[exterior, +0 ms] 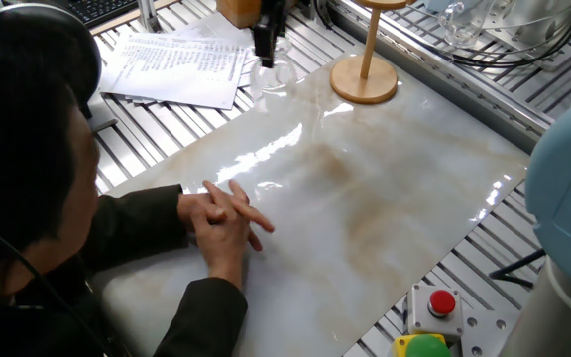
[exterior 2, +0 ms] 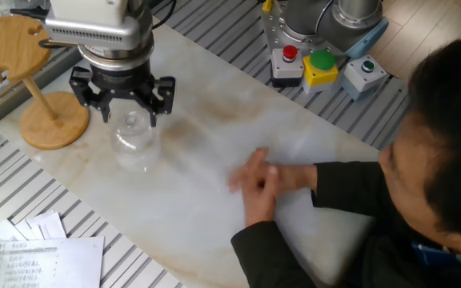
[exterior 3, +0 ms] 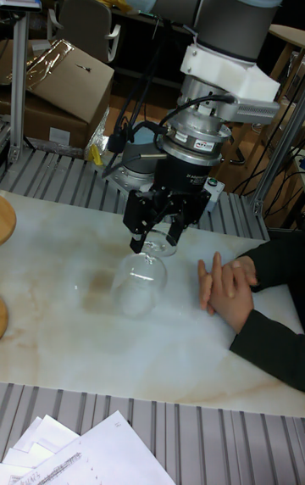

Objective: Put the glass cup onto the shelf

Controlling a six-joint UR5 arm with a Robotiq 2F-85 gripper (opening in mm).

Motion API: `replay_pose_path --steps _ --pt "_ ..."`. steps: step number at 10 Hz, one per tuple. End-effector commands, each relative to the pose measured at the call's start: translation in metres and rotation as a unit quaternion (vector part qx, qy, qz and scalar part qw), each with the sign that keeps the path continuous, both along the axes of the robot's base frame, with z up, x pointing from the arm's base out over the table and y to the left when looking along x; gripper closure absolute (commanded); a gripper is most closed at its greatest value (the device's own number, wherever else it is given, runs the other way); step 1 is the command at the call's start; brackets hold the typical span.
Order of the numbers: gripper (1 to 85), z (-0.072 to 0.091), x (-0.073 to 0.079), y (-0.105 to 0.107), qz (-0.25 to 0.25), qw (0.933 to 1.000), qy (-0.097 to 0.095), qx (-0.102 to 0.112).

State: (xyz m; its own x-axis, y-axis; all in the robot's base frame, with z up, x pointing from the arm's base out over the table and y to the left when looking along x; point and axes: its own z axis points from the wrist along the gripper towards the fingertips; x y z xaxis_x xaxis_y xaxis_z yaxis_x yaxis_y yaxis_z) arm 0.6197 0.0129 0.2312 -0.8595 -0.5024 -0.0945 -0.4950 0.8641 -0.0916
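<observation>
The glass cup (exterior 3: 141, 281) hangs upside down, bowl low over the marble board, its small foot pinched between the fingers of my gripper (exterior 3: 156, 243). The gripper (exterior 2: 130, 116) is shut on that foot. Seen in the other fixed view, the cup (exterior 2: 132, 146) is just right of the shelf (exterior 2: 11, 46), a light wooden stand with a notched top disc, thin post and round base. From the one fixed view, the cup (exterior: 276, 75) is left of the shelf's base (exterior: 365, 81), under the gripper (exterior: 264, 56). The shelf's top disc is cut off there.
A person leans over the board with clasped hands (exterior 2: 258, 180) resting on the marble. Printed papers (exterior: 176, 64) lie beside the board on the slatted table. A button box (exterior 2: 320, 66) with red and green buttons stands by the robot base.
</observation>
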Motion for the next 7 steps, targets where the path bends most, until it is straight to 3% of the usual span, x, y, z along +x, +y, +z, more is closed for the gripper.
replay_pose_path --steps 1,2,4,5,7 --pt "84.7 0.004 0.018 0.009 -0.08 0.9957 -0.036 0.03" --pt "84.7 0.004 0.02 0.005 -0.077 0.996 -0.04 0.022" --pt "84.7 0.006 0.023 -0.007 -0.015 0.9988 -0.046 -0.012" --pt "84.7 0.008 0.026 -0.022 0.025 0.9979 -0.043 -0.041" --pt "84.7 0.025 0.046 -0.083 0.094 0.9926 -0.035 -0.07"
